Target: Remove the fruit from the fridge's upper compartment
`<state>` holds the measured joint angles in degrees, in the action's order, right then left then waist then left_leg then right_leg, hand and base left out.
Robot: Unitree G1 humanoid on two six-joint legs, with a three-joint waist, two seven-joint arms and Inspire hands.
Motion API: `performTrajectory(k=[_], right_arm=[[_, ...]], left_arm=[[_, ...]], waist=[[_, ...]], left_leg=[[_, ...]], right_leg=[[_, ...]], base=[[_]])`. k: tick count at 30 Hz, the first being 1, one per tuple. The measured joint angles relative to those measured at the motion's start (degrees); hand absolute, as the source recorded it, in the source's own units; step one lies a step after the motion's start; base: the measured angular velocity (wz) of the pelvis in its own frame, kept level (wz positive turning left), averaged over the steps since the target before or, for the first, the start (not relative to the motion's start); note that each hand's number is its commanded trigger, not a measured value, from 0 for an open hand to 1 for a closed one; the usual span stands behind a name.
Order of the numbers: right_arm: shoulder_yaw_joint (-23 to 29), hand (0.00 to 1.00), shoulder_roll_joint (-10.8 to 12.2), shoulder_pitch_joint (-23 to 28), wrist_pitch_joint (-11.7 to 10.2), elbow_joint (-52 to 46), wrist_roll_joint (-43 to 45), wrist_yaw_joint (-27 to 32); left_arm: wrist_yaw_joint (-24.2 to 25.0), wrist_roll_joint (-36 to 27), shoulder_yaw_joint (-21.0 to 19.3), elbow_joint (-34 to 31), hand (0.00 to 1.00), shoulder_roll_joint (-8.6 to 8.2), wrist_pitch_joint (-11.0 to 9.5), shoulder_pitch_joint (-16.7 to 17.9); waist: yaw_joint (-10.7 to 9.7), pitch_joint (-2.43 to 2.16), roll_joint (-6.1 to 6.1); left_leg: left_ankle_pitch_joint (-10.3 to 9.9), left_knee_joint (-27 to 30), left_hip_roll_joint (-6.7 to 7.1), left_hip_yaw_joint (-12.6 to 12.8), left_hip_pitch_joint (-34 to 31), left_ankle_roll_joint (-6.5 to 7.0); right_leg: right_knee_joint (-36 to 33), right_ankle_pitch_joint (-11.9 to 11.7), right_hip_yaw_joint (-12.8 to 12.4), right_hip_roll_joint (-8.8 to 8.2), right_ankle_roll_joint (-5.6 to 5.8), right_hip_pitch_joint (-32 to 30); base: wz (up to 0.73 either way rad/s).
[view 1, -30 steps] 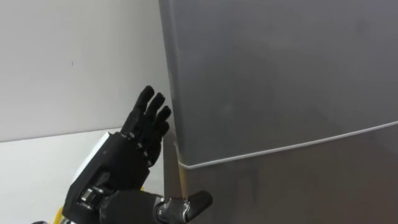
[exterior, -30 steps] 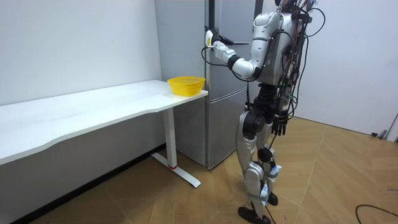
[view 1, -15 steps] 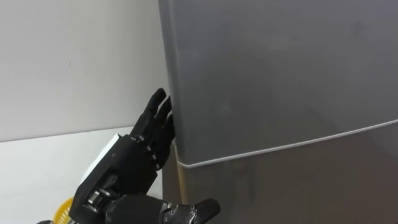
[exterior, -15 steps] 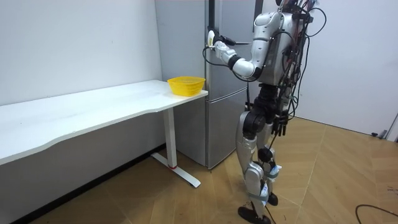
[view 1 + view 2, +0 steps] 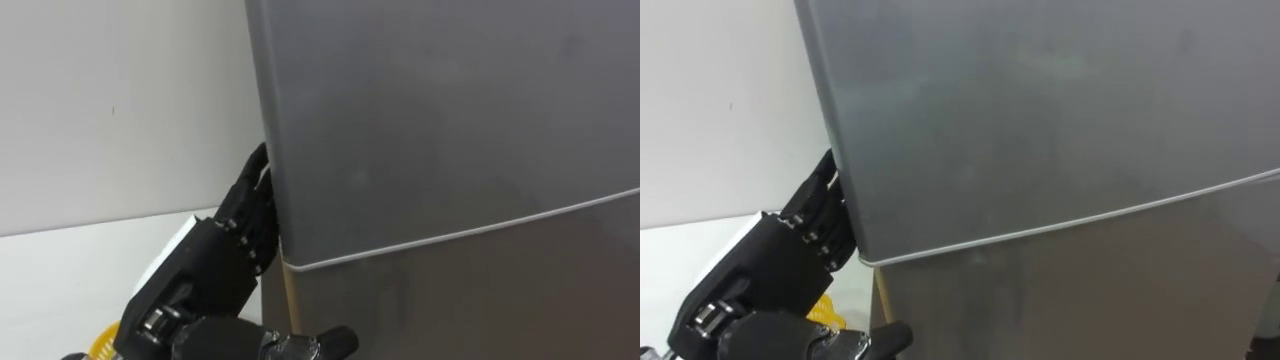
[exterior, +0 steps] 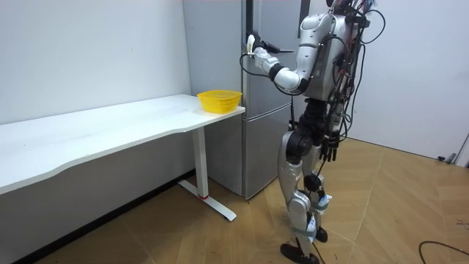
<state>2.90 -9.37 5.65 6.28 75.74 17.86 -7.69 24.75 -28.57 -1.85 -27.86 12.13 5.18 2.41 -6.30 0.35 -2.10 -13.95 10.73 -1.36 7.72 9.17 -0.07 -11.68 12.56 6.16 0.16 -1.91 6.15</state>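
The upper fridge door (image 5: 450, 120) is shut, so whatever is inside the upper fridge is hidden from you. Both eye views cut the door off at the top and right. A pale seam separates it from the lower door (image 5: 480, 300).

Your left robot hand (image 5: 215, 265) is raised at the upper door's left edge, just above the seam, its back towards you. Its far end slips behind that edge and out of sight. You cannot tell whether it has hooked round the door or merely lies against it.

In the room view the robot stands upright facing the fridge (image 6: 275, 22), left arm lifted to the door. The right robot hand (image 6: 331, 150) hangs by the hip, too small to show how open it is.

A yellow bowl (image 6: 219, 100) sits on the end of the white table (image 6: 110, 125) nearest the fridge. In the eye views only a sliver of it shows, beside the left hand.
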Motion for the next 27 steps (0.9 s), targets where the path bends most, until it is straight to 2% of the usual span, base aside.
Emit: performTrajectory(k=[7, 17, 27], right_arm=[[0.00, 0.00, -0.52, -0.15, -0.53, -0.05, 0.66, 0.01], [-0.56, 0.00, -0.56, -0.67, -0.47, 0.44, 1.72, -0.09], [-1.82, 0.00, -0.75, -1.77, -0.78, 0.15, 2.45, 0.33]], left_arm=[[0.82, -0.10, -0.05, -0.68, 0.00, 0.31, 0.00, -2.11], [4.80, -1.20, 0.20, -1.71, 0.00, 0.37, -0.05, -2.16], [8.02, -3.43, 2.26, -1.99, 0.00, 0.45, -0.43, -2.13]], waist=[[0.16, 0.10, 0.12], [0.34, 0.13, 0.34], [0.49, -0.22, 0.23]], left_leg=[[0.00, -0.07, 0.00, -0.01, -0.09, 0.00], [0.00, -0.06, -0.03, -0.18, -0.36, 0.00], [0.00, 0.00, -0.03, -0.14, -0.58, 0.00]], right_leg=[[0.10, 0.00, 0.13, -0.03, 0.00, 0.44], [-0.04, 0.00, 0.39, -0.10, 0.00, 0.36], [-0.26, -0.05, 0.57, -0.22, 0.09, -0.07]], base=[[0.00], [0.01], [0.00]])
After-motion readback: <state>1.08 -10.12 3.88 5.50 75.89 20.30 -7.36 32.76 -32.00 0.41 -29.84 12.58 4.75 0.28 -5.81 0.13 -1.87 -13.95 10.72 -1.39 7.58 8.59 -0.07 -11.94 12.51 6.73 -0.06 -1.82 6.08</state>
